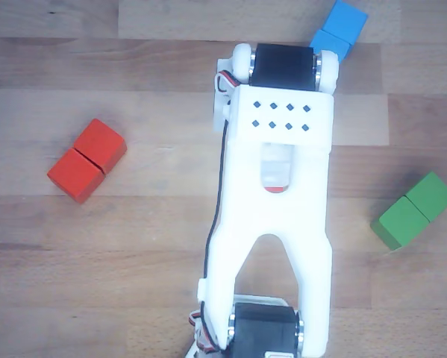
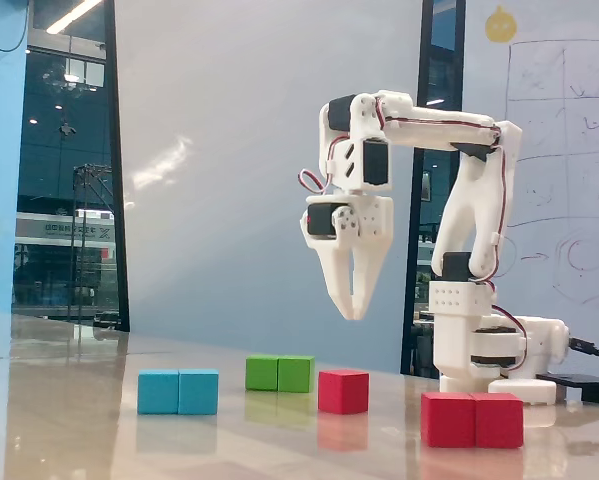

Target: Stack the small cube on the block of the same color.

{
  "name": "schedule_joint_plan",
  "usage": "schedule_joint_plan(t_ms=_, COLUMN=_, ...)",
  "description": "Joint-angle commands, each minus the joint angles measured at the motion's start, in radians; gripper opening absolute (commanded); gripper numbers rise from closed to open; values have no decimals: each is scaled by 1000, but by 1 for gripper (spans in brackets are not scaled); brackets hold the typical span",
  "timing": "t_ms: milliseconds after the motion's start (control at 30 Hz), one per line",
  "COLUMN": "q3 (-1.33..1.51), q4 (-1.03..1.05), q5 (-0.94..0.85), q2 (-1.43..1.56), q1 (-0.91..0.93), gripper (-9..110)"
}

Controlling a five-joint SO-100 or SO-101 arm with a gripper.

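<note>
The small matte red cube (image 2: 343,391) sits flat on the glossy wooden desk (image 2: 69,420) in the fixed view, with nothing touching it. The jaws hang in the air at its 12 o'clock, well above it. In the other view the cube is almost wholly hidden under the arm; only a sliver of red (image 1: 276,187) shows through the slot in the white link.

The elongated red block with a seam across its middle (image 2: 473,419) lies at the cube's 4 o'clock in the fixed view, apart from it and nearer the camera, in front of the arm's base. In the other view this red block (image 1: 87,159) rests at a slant near the 9 o'clock edge, well apart from the arm.

The green two-cube block (image 2: 279,373) lies just beside the cube at its 10 o'clock in the fixed view; the blue two-cube block (image 2: 178,391) lies further off at 9 o'clock. In the other view the green block (image 1: 413,210) is at the 3 o'clock side and the blue block (image 1: 338,28) at 1 o'clock, partly behind the wrist motor.

The white gripper (image 2: 353,312) points straight down; its jaws meet at the tips, clenched and holding nothing
</note>
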Motion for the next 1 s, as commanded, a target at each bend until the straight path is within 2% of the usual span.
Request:
schedule_joint_plan(t_ms=0, q3=-91, q4=-12, q5=-8, q2=2, q1=-11, gripper=1)
schedule_joint_plan(t_ms=267, q3=-91, q4=-8, q5=-69, q2=2, q1=-11, gripper=2)
schedule_joint_plan(t_ms=633, q3=-87, q4=9, q5=-72, q2=3, q1=-6, gripper=23)
schedule_joint_plan(t_ms=967, q3=-2, q4=32, q5=-74, q2=5, q1=-9, gripper=32)
